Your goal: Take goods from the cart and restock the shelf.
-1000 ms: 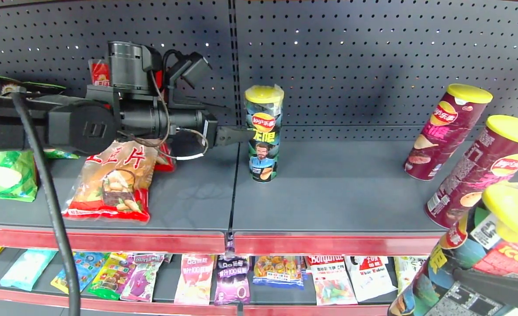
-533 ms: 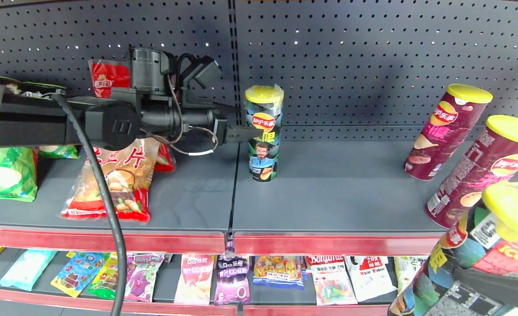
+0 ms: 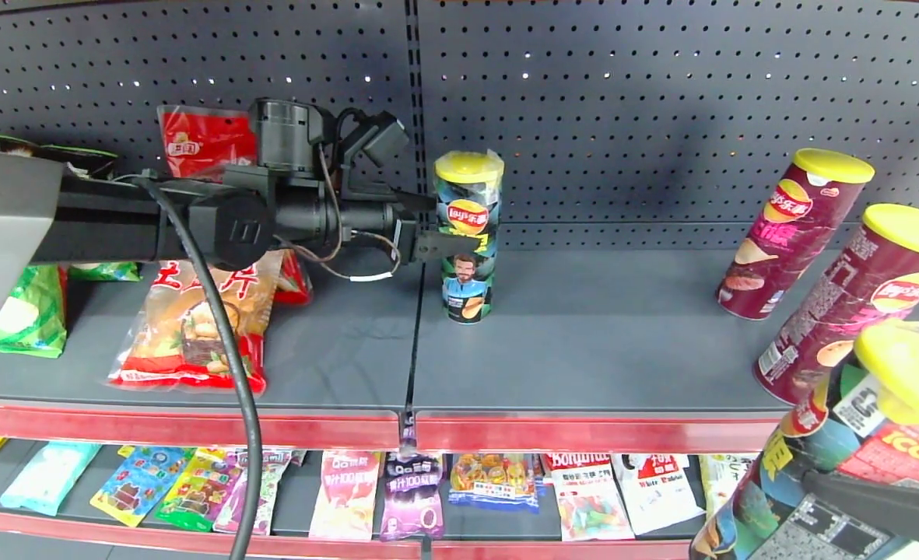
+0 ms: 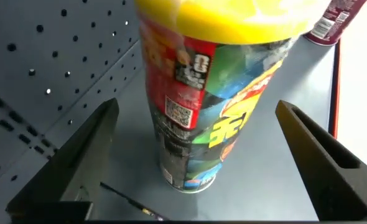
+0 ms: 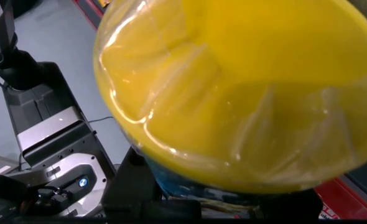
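A chip can (image 3: 468, 233) with a yellow lid and a green-and-blue wrapper stands upright at the middle back of the grey shelf (image 3: 584, 350). My left gripper (image 3: 459, 237) reaches in from the left at mid height of the can and is open. In the left wrist view its fingers (image 4: 78, 162) stand wide on either side of the can (image 4: 202, 112), clear of it. At the lower right my right gripper (image 3: 879, 498) is shut on a second yellow-lidded chip can (image 3: 840, 435), held tilted in front of the shelf. That can's lid (image 5: 246, 93) is right before the right wrist camera.
Two maroon chip cans (image 3: 794, 233) (image 3: 856, 303) lean at the shelf's right end. Snack bags (image 3: 194, 327) (image 3: 23, 311) lie on the left part, under my left arm. Bare shelf (image 3: 599, 334) stretches between the standing can and the maroon cans. Several packets (image 3: 428, 490) fill the lower shelf.
My left arm has slid to the right along the shelf, and its open fingers now reach further around the standing can. The can and the right arm stay put.
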Motion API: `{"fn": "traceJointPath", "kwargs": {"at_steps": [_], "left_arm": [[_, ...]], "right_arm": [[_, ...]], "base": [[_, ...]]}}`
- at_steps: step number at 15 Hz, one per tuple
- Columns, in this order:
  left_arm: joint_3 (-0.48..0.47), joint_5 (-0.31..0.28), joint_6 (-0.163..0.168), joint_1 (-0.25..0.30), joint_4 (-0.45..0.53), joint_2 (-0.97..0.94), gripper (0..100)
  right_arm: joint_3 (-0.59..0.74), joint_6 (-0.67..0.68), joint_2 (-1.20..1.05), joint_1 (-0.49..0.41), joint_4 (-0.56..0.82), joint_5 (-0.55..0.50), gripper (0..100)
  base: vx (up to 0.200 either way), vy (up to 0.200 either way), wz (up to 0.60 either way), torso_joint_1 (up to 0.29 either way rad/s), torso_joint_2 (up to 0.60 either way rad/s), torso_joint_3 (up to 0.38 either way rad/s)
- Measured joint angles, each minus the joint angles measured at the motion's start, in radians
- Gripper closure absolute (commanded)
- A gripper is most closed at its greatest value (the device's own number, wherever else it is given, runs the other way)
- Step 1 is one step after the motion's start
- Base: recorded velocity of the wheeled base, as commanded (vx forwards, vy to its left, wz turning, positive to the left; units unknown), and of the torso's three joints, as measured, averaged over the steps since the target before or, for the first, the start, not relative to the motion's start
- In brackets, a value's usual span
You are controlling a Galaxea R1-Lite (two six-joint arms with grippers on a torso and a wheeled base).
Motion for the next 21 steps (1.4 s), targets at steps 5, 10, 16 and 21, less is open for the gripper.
{"fn": "traceJointPath", "kwargs": {"at_steps": [5, 10, 16, 21], "left_arm": [[-0.076, -0.023, -0.019, -0.03, 0.006, 0.039, 0], [-0.086, -0.018, -0.024, -0.047, 0.004, 0.06, 100], [-0.111, 0.0, -0.046, -0.06, 0.003, 0.072, 100], [-0.047, 0.012, -0.073, -0.072, 0.003, 0.011, 100]], "right_arm": [[-0.002, -0.001, -0.001, 0.0, -0.001, -0.017, 100], [-0.009, 0.0, -0.005, 0.0, 0.0, -0.02, 100], [-0.009, 0.0, -0.01, 0.0, 0.001, -0.029, 100], [-0.008, -0.001, -0.011, 0.002, 0.0, -0.031, 100]], "base": [[0.0, 0.0, 0.0, 0.0, 0.0, 0.0], [0.0, 0.0, 0.0, 0.0, 0.0, 0.0], [0.0, 0.0, 0.0, 0.0, 0.0, 0.0], [0.0, 0.0, 0.0, 0.0, 0.0, 0.0]]}}
